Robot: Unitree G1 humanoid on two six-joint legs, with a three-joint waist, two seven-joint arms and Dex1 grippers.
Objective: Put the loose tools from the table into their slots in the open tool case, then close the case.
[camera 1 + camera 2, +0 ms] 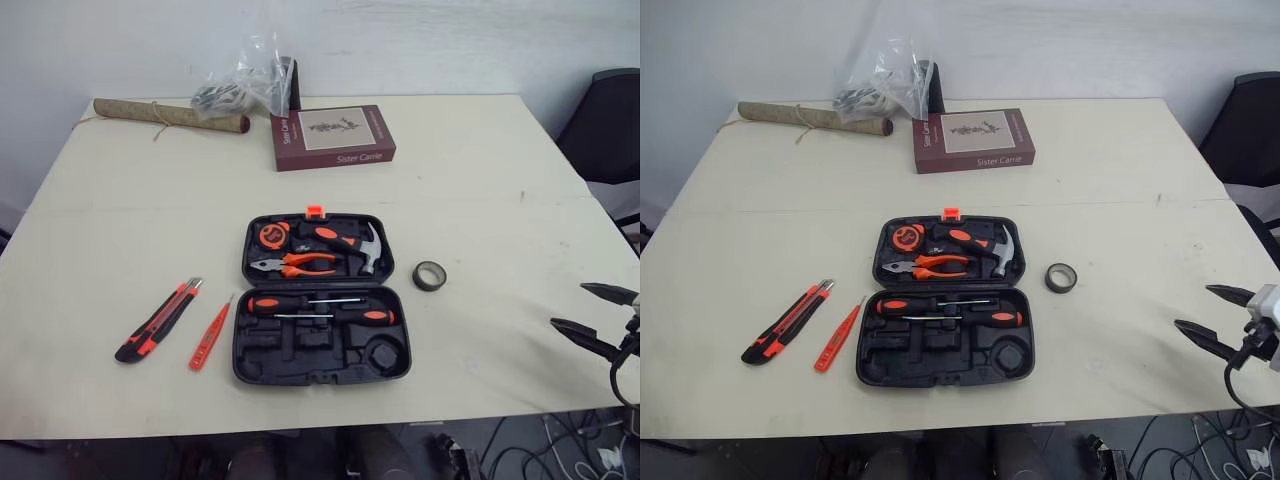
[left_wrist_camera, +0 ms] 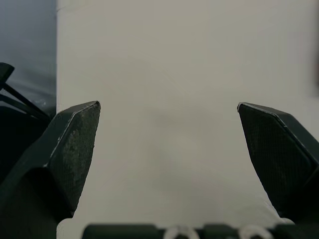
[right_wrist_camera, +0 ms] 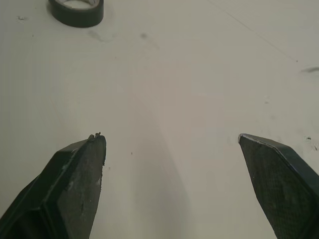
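The black tool case [image 1: 320, 300] lies open in the middle of the table, with pliers, a hammer, a tape measure and two screwdrivers in their slots. To its left lie an orange-and-black utility knife [image 1: 158, 320] and a slim orange tester screwdriver [image 1: 210, 336]. A roll of black tape [image 1: 429, 275] sits to the case's right, also seen as a tape roll [image 3: 77, 11] in the right wrist view. My right gripper [image 1: 590, 310] hovers open at the table's right edge, holding nothing. In the left wrist view my left gripper [image 2: 167, 129] is open over pale table surface.
At the back of the table lie a maroon book box [image 1: 333, 137], a rolled brown paper tube [image 1: 170, 116] and a crumpled clear plastic bag [image 1: 245, 85]. A dark chair [image 1: 605, 130] stands off the table's right side. Cables lie on the floor at bottom right.
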